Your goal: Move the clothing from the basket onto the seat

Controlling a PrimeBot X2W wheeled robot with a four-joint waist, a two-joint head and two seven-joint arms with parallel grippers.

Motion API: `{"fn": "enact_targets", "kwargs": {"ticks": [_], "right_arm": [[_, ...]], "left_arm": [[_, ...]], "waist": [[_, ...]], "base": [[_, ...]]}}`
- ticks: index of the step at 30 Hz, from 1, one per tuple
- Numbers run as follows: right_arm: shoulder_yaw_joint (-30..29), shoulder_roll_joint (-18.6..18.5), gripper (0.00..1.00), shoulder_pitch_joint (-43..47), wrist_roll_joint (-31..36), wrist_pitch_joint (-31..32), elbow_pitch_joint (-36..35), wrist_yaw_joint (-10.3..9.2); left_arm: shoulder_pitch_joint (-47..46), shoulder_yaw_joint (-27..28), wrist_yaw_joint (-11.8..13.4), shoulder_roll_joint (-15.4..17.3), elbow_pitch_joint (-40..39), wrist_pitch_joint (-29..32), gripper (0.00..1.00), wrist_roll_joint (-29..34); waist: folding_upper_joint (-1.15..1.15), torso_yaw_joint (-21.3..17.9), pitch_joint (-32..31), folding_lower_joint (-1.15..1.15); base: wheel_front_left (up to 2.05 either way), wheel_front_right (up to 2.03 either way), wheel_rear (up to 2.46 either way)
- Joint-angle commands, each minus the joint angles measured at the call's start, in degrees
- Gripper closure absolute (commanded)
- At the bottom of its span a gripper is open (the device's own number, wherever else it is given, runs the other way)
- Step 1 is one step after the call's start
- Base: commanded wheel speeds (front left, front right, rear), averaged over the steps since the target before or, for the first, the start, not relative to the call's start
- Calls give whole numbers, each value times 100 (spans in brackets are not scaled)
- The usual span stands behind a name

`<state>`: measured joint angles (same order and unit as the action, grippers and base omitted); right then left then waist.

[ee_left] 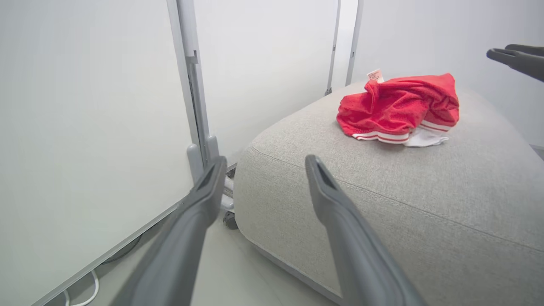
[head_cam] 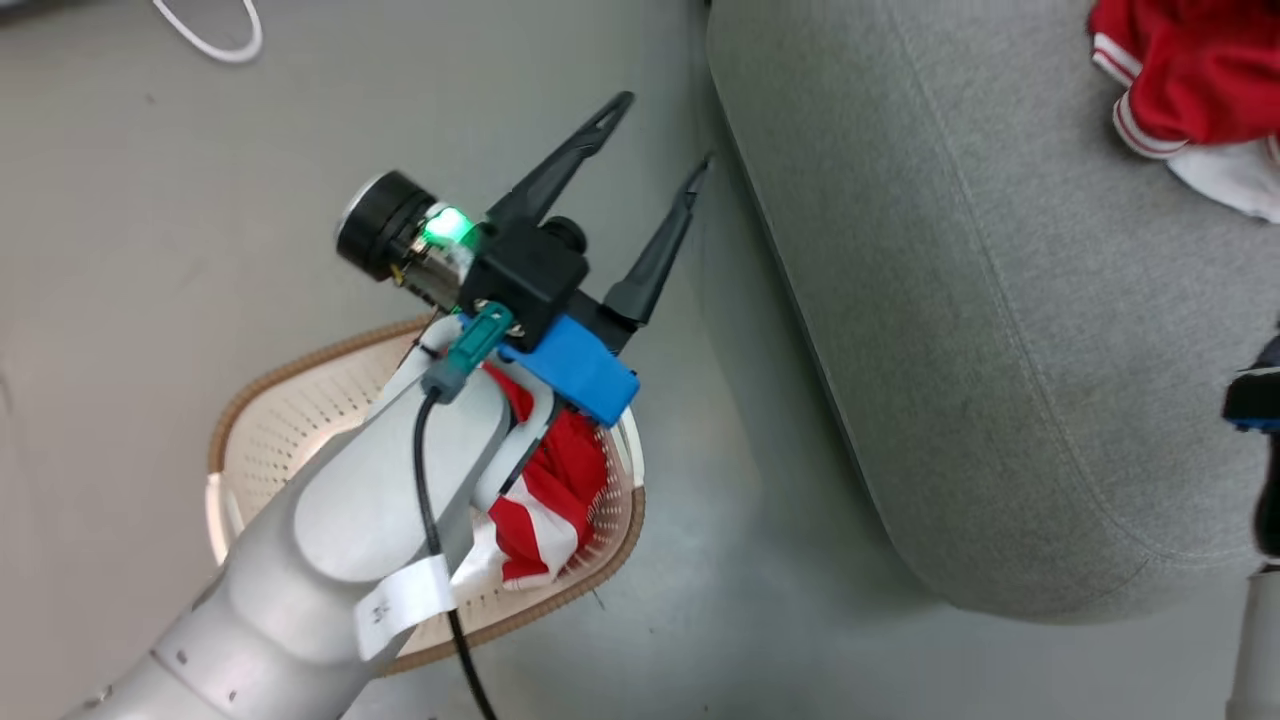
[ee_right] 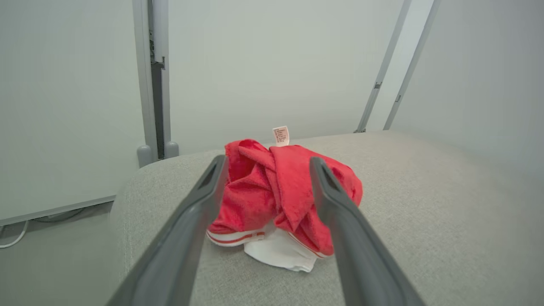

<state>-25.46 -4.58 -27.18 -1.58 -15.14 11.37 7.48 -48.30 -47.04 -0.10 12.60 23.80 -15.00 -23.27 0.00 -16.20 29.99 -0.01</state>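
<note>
The broad grey seat carries one crumpled red garment with white-striped trim and a small tag, lying on its top. On the floor near the seat, the oval cream basket holds a second garment, red with white stripes, bunched against the wall nearest the seat and partly hidden by a pale forearm. The left pincer hangs released and empty above the floor between basket and seat; the right pincer is spread wide, empty, short of the red garment.
</note>
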Motion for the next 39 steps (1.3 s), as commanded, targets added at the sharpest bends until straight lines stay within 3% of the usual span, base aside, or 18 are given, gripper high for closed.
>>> {"fn": "enact_targets", "kwargs": {"ticks": [1,7,18,27,39], "right_arm": [[114,-42,0,142,43,-1,-55,2],[1018,-66,0,420,37,-1,-210,2],[2038,-92,0,896,-107,-1,-123,2],[2167,33,0,1460,-241,-1,3,2],[2131,144,0,2129,-301,-1,131,2]], "left_arm": [[196,107,57,13,-26,-23,0,3],[989,1023,247,-9,-301,-25,0,131],[2351,2495,231,-255,-584,-26,0,533],[3376,3476,47,-513,-874,-22,0,937],[4222,4320,-321,-824,-1199,-23,0,1386]], "waist": [[0,147,-451,1],[0,399,-1143,1],[0,988,-2121,1],[0,1304,-2625,1],[0,1437,-2902,1]], "base": [[0,0,0],[0,0,0],[0,0,0],[0,0,0],[0,0,0]]}}
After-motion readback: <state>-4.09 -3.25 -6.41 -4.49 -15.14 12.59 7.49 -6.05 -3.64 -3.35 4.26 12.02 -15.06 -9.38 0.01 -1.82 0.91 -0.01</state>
